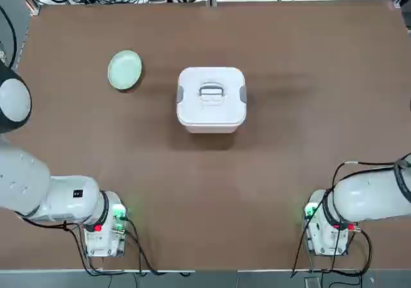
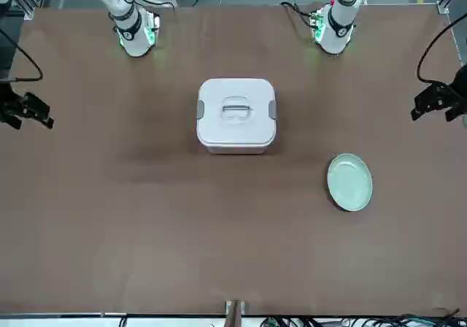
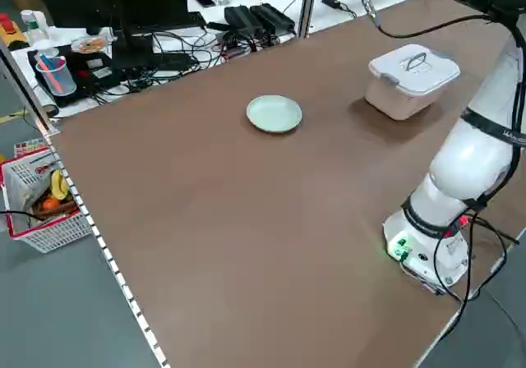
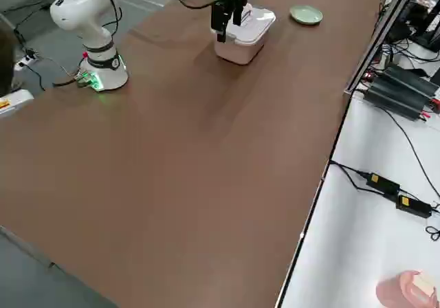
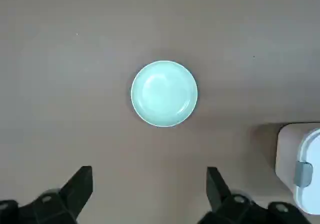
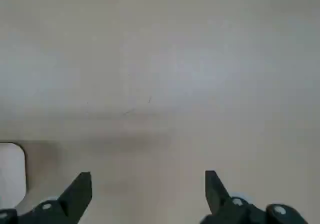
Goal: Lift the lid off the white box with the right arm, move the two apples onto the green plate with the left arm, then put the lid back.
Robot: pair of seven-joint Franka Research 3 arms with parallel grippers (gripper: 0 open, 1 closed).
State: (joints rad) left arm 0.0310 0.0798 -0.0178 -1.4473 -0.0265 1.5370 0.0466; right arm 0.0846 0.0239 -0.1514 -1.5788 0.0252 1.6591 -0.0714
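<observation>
Capping the white box (image 1: pixel 212 116), lid (image 1: pixel 211 95) seated, contents hidden; green plate (image 1: pixel 124 69), bare, apart from it on the robot's left; left gripper (image 5: pixel 150 194), spread, holding nothing, raised at the left edge; right gripper (image 6: pixel 149 196), likewise, at the right edge; brown surface (image 1: pixel 212 204); beyond, cables (image 3: pixel 177 60) and monitor (image 3: pixel 115 2).

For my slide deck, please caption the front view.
Lidded white box and empty green plate on a brown table.
</observation>
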